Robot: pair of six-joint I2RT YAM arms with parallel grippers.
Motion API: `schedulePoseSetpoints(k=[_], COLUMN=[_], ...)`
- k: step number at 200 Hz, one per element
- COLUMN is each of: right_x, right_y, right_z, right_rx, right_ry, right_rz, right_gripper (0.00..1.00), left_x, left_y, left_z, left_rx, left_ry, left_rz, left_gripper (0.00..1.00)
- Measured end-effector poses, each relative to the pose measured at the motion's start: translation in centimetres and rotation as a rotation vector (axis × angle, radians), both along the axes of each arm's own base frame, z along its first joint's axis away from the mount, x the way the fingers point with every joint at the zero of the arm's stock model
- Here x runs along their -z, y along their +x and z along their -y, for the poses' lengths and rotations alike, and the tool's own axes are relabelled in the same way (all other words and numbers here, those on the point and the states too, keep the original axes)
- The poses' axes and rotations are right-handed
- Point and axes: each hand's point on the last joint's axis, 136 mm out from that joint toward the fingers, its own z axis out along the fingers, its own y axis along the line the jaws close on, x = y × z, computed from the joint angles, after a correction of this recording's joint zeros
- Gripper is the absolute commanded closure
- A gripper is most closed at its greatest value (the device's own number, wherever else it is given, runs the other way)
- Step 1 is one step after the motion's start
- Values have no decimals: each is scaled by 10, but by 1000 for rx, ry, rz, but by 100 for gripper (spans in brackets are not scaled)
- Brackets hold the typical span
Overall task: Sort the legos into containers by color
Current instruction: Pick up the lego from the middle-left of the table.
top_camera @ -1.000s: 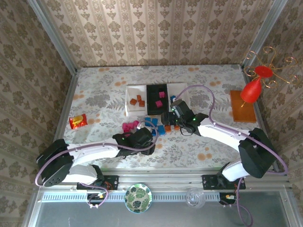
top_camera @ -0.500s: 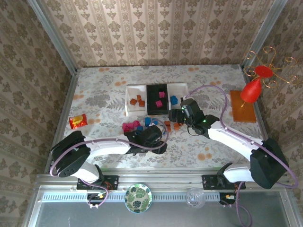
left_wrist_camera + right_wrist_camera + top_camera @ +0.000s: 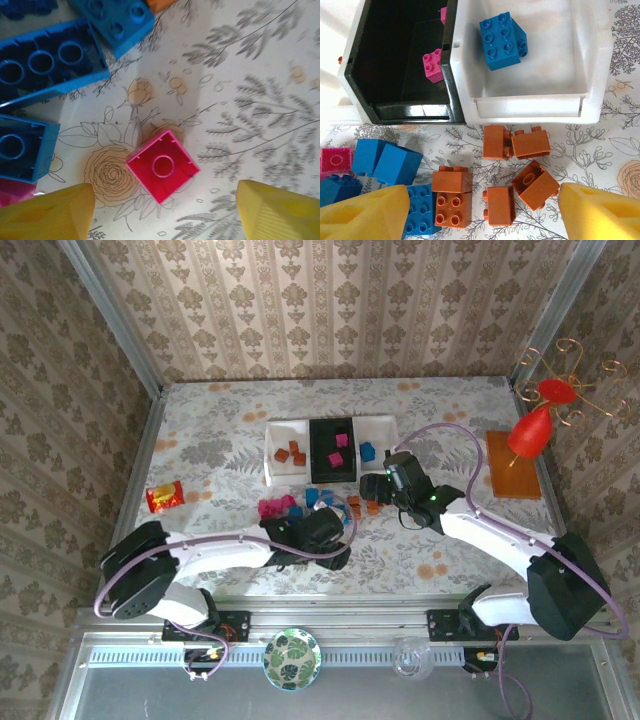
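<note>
Three containers stand side by side at mid table. The left white tray (image 3: 283, 470) holds orange legos, the black tray (image 3: 320, 430) magenta ones, and the right white tray (image 3: 385, 430) two blue bricks (image 3: 502, 40). Loose legos lie in front of them: magenta (image 3: 270, 507), blue (image 3: 315, 498), orange (image 3: 355, 505). My left gripper (image 3: 162, 212) is open just above the cloth. An upside-down magenta brick (image 3: 162, 166) lies on the cloth just ahead of its yellow fingertips (image 3: 47, 212). My right gripper (image 3: 482, 215) hangs open over several orange bricks (image 3: 499, 205), in front of the white tray (image 3: 530, 105).
A red-yellow snack packet (image 3: 165, 497) lies at the left. At the right edge are an orange mat (image 3: 513, 464) and a red ornament on a wire stand (image 3: 535, 425). Blue bricks (image 3: 45, 60) crowd the left of the magenta one. Patterned walls enclose the table.
The right gripper has drawn back from the right white tray, uncovering two blue bricks in it. The left arm has reached further right, toward the loose bricks.
</note>
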Motion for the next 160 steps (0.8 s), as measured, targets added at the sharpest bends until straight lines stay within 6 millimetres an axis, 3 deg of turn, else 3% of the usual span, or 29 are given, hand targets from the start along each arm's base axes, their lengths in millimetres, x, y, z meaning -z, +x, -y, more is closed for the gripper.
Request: schedulePoseSetpoints(k=[31, 78, 111, 160], right_x=[-7, -28, -26, -21], right_y=[-2, -1, -4, -6], right_z=[6, 15, 19, 22], right_rx=[11, 31, 38, 42], right_ry=[10, 40, 33, 23], right_rz=[16, 65, 55, 39], right_gripper=[20, 20, 20, 19], left_x=[32, 29, 31, 32], left_y=[-1, 9, 13, 13], left_z=[-2, 26, 28, 24], left_rx=[14, 51, 62, 74], left_ry=[90, 73, 103, 154], left_rz=[-32, -20, -6, 41], left_gripper=[28, 38, 46, 67])
